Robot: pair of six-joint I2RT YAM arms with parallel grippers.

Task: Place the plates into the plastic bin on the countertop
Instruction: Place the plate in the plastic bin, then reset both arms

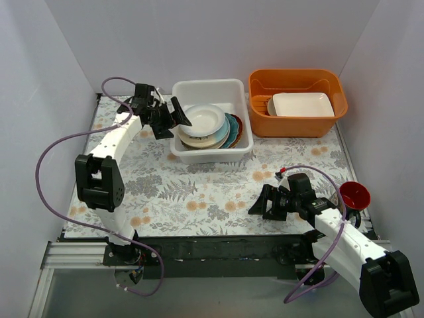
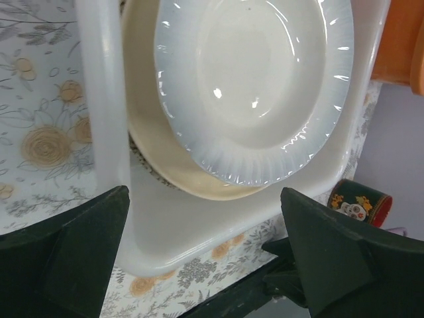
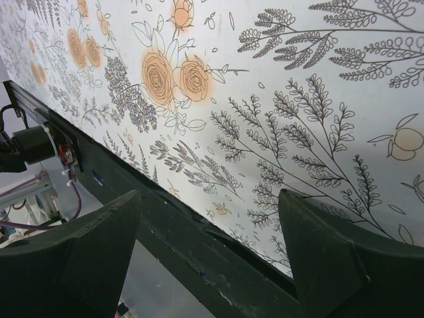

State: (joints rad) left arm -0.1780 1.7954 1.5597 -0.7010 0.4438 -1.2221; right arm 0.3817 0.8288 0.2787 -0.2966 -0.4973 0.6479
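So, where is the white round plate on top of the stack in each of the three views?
Top external: the white round plate lies upper centre, topmost of the stack in the white plastic bin.
Left wrist: it fills the upper centre and right, inside the bin.
Right wrist: not in it.
Shared landmark: the leaf-printed countertop, seen in all three views.

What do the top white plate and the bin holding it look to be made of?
The white plate: probably glazed ceramic; glossy, sharp light glints, fluted rim. The plastic bin: looks like milky, semi-matte plastic; soft sheen, rounded moulded corner, slightly translucent wall.
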